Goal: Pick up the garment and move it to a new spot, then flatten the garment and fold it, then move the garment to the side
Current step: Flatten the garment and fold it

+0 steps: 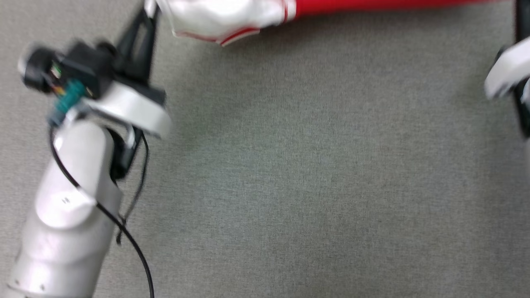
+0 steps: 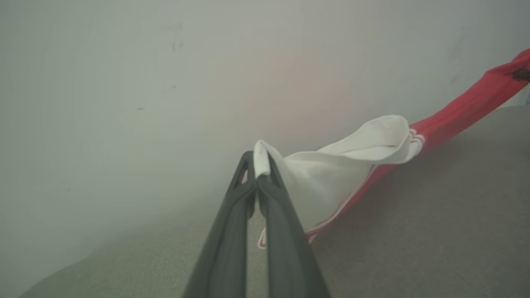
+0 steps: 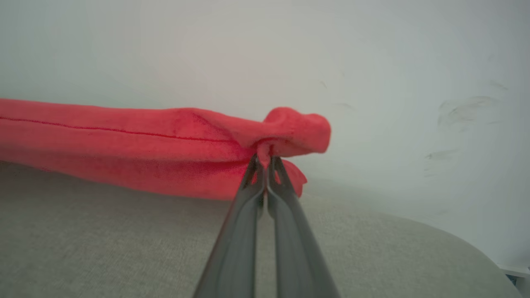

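The garment (image 1: pixel 314 8) is a red jersey with a white sleeve, stretched along the top edge of the head view. My left gripper (image 1: pixel 148 10) reaches up at the upper left and is shut on the white sleeve's edge. In the left wrist view the left gripper (image 2: pixel 257 167) pinches white cloth, and the garment (image 2: pixel 352 165) trails right, lifted above the surface. In the right wrist view my right gripper (image 3: pixel 265 159) is shut on a bunched red corner of the garment (image 3: pixel 124 145), which stretches away to the left. Part of the right arm (image 1: pixel 507 70) shows at the right edge.
A grey fabric-covered surface (image 1: pixel 310 174) spreads under both arms. A pale wall (image 2: pixel 165 82) rises behind it. The surface's rounded edge (image 3: pixel 476 248) curves at the right in the right wrist view. A black cable (image 1: pixel 124 231) hangs along my left forearm.
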`<state>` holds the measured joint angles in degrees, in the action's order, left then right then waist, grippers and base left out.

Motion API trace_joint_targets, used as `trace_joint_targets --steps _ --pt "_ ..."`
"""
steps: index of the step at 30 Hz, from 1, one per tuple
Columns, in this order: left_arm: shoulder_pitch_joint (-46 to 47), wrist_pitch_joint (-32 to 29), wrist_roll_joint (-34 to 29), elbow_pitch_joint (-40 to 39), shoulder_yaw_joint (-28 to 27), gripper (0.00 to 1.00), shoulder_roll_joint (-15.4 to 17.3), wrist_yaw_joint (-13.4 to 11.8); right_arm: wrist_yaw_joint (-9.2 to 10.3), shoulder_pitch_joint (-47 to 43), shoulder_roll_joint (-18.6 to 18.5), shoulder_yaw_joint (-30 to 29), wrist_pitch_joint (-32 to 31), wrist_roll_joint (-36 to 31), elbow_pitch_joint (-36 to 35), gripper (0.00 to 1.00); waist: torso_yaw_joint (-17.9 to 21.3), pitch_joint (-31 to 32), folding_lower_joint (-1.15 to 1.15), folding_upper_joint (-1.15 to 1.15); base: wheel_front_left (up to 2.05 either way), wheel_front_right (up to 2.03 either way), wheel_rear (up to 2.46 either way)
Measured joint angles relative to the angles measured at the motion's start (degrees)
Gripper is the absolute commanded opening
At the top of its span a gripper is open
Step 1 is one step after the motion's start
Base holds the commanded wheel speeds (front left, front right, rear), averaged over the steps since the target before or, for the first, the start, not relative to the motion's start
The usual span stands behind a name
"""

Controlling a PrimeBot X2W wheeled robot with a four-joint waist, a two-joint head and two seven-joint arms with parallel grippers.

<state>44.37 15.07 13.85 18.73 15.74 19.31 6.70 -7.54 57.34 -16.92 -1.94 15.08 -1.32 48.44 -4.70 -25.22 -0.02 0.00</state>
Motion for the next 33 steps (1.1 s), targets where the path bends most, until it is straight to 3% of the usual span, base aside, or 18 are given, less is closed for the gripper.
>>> trace_joint_targets --steps 7,19,33 --pt "-12.2 0.0 1.7 -0.1 4.4 0.00 1.1 0.6 0.00 -12.8 -0.2 5.7 0.0 7.0 -1.4 0.00 -0.1 6.6 0.00 0.00 0.00 0.00 0.00" --pt "-26.9 -1.2 2.2 -1.2 12.7 0.00 6.9 0.7 0.00 -26.4 -1.7 16.6 -2.4 20.6 0.1 0.00 0.2 15.4 0.00 0.00 0.00 0.00 0.00" --pt "-42.0 -9.3 5.8 -10.1 16.8 0.00 12.8 0.7 0.00 -39.6 -6.5 24.6 -7.2 35.8 -6.2 0.00 0.1 24.0 0.01 0.00 0.00 0.00 0.00"
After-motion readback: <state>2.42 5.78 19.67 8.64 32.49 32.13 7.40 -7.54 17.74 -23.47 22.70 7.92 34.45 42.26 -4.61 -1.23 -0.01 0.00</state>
